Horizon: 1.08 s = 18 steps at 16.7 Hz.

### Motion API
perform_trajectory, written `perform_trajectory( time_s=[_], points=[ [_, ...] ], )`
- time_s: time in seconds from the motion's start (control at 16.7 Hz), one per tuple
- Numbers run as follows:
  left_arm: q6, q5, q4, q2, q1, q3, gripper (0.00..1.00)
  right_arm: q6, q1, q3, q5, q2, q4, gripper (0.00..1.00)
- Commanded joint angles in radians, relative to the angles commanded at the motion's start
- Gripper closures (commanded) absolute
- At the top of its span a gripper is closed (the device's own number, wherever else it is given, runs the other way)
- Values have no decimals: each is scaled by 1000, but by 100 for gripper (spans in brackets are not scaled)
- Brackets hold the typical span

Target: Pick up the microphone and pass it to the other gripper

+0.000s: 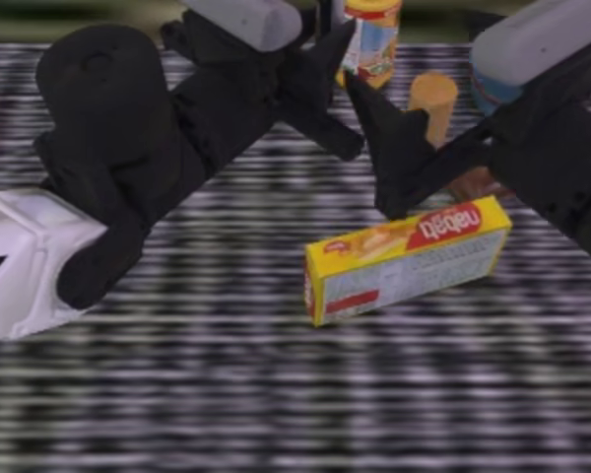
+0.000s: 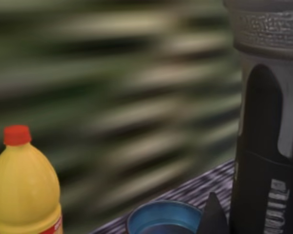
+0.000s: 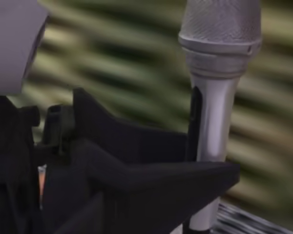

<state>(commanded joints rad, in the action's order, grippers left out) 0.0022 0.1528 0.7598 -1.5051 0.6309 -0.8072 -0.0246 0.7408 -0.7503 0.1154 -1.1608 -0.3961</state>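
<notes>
Step in hand: handover in the air, above the upper middle of the striped table (image 1: 227, 394).
Left gripper (image 1: 325, 94): upper centre of the top view; judged clenched on the microphone (image 3: 217, 97), with one black finger (image 3: 195, 122) lying along its silver shaft.
Right gripper (image 1: 379, 148): just right of the left gripper, tips near it; its state cannot be told.
Microphone location: right edge of the left wrist view (image 2: 266, 122), close to the lens; not made out in the top view.
Long axis: upright, roughly vertical.
Heading: mesh head up, handle down.
Procedure: bring the right gripper square to the shaft on a free stretch clear of the left finger. Close fully before the left releases.
Hazard: yellow box (image 1: 409, 261) lies below.
</notes>
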Motion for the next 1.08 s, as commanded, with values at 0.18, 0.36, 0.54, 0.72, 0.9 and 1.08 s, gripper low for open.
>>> perform_trajectory(
  time_s=[0.18, 0.36, 0.54, 0.72, 0.9, 1.08],
  points=[
    [0, 0, 0, 0, 0, 0, 100, 0, 6, -7, 1, -9, -4, 0],
    [0, 0, 0, 0, 0, 0, 100, 0, 3, -6, 0, -8, -3, 0],
    [0, 0, 0, 0, 0, 0, 100, 0, -1, -68, -4, -79, -21, 0],
    [0, 0, 0, 0, 0, 0, 100, 0, -10, -180, -12, -230, -54, 0],
    [0, 0, 0, 0, 0, 0, 100, 1, -23, -281, -23, -367, -83, 0],
    [0, 0, 0, 0, 0, 0, 100, 1, -30, -324, -29, -415, -94, 0]
  ],
)
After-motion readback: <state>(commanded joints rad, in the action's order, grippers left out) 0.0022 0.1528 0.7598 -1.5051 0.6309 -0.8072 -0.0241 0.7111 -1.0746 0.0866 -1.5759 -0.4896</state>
